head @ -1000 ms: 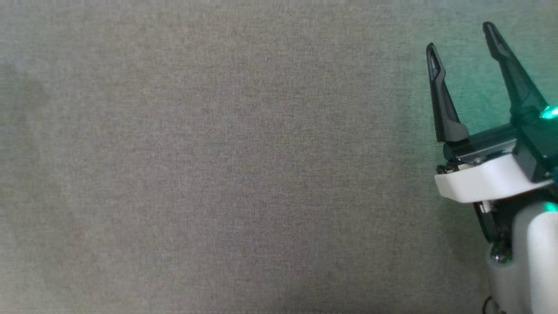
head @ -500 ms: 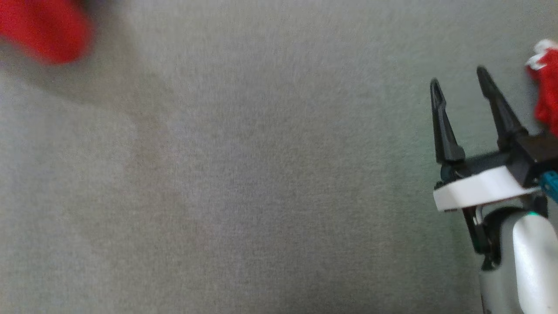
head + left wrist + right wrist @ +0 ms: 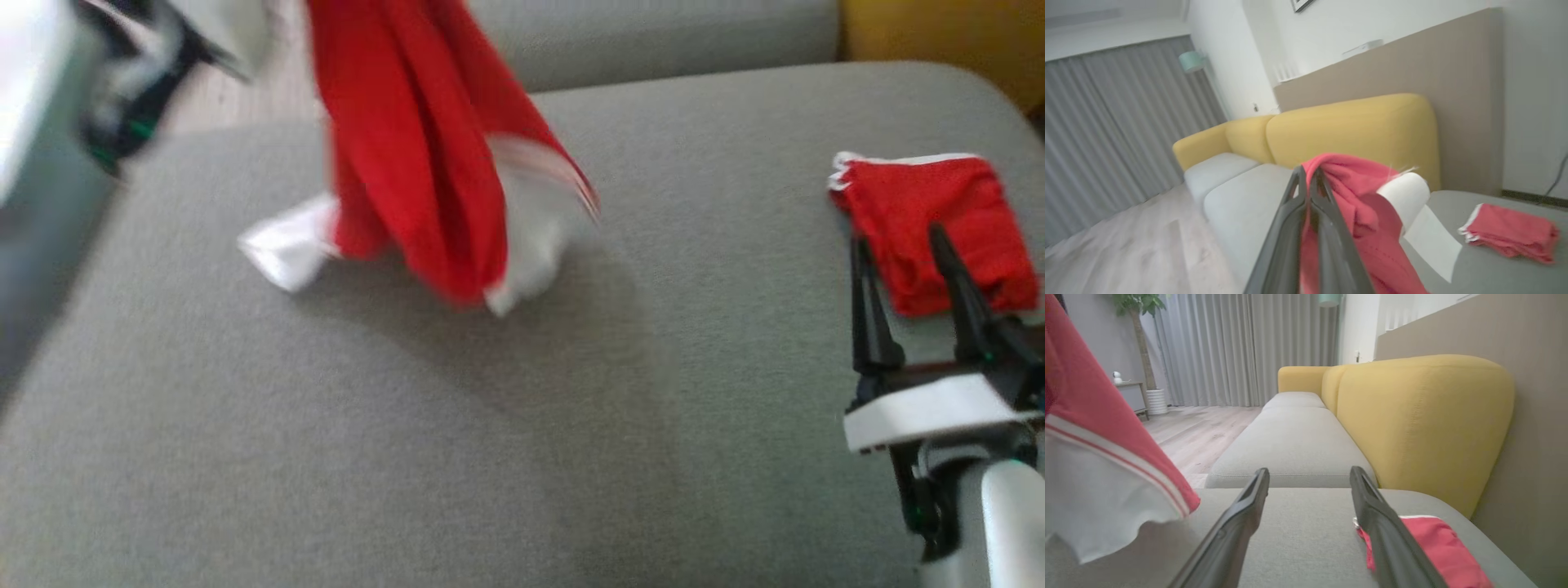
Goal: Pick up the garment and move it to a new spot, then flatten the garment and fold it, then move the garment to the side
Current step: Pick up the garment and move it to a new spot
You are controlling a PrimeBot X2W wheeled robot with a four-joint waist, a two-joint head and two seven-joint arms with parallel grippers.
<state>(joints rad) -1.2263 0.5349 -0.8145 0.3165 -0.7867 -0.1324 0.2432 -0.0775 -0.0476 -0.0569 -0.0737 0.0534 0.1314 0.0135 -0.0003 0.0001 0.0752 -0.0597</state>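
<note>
Grey sofa seat (image 3: 490, 457) w/ yellow backrest (image 3: 1425, 416) behind it. Folded red cloth (image 3: 922, 192) lies on the seat's right end, nr the backrest. Wood floor (image 3: 1196, 433) runs to grey curtains (image 3: 1229, 347), w/ a potted plant (image 3: 1143, 351) in front of them.

Red garment (image 3: 408, 163) with white panels and striped trim, hanging bunched, blurred, low over grey cushion (image 3: 490, 449)

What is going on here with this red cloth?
The robot's left gripper, fingers shut, holds a red and white garment up so it hangs over the grey sofa cushion. The right gripper is open and empty, near a folded red garment lying on the cushion's right side.
</note>
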